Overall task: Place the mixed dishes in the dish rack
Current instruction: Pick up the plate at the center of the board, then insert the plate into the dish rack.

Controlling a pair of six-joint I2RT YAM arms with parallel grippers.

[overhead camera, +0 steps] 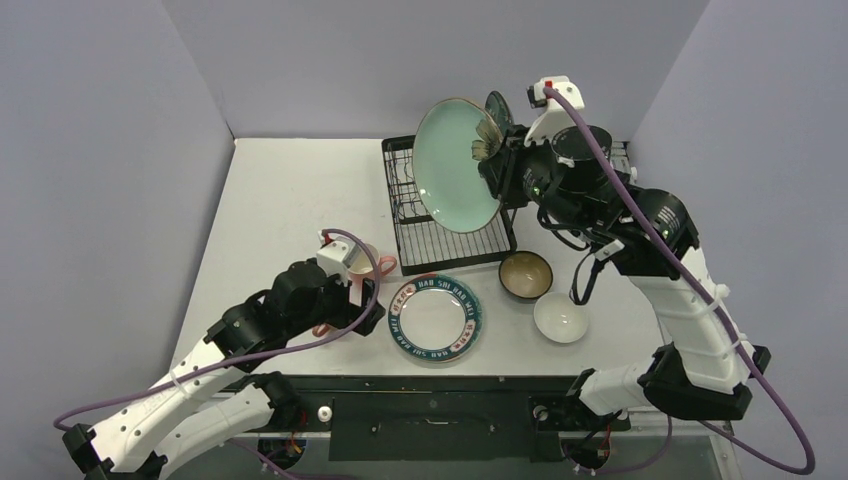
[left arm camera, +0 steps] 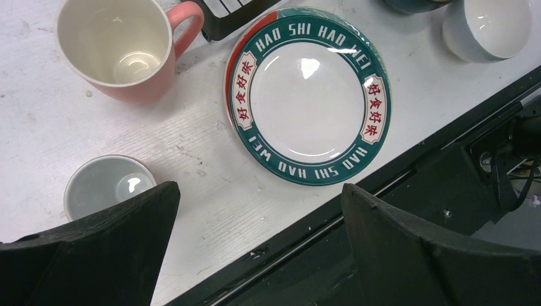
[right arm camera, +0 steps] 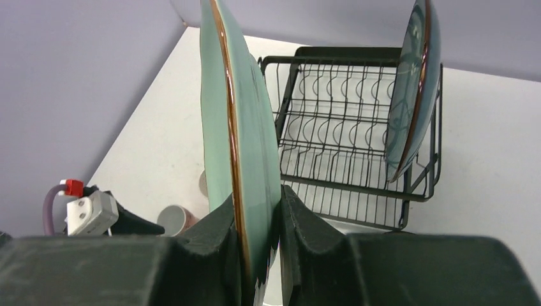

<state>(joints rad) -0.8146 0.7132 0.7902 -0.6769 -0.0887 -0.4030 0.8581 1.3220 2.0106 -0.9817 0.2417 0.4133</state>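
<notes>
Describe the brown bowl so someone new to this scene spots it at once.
Find the black wire dish rack at the back of the table. Just off its near right corner sits the brown bowl. It is dark and glazed brown inside, unlike the plain white bowl just nearer and the flat lettered plate to its left.

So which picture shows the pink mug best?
The left wrist view: the pink mug sits close, handle and inside showing. From the top it is small, partly behind the left arm. The right wrist view catches a tiny bit.
</notes>
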